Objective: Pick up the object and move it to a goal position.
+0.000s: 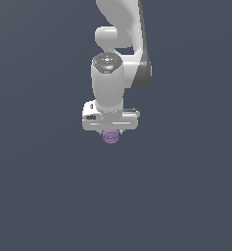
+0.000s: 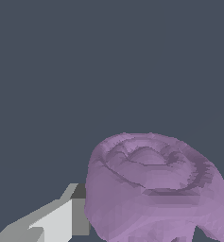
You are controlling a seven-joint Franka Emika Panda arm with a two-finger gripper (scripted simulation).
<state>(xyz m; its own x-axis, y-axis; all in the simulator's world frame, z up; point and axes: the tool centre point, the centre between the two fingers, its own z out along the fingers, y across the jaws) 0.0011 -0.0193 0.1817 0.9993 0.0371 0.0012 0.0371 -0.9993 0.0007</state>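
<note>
Object (image 2: 156, 189): lumpy, faceted, light-purple, concentric-ringed face.

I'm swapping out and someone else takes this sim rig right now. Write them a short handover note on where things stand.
Gripper: points down, with the purple object right under the hand. In the wrist view the purple object fills the lower frame, touching one finger. The other finger is hidden, so a firm grasp cannot be confirmed.
Object: small, lumpy, ring-like face, sitting between the fingers by the look of it.
Done: gripper is positioned at the object.
Left: confirm the grip, then carry it to the goal. No goal marker shows in either view, and whether the object is already lifted cannot be told.
</note>
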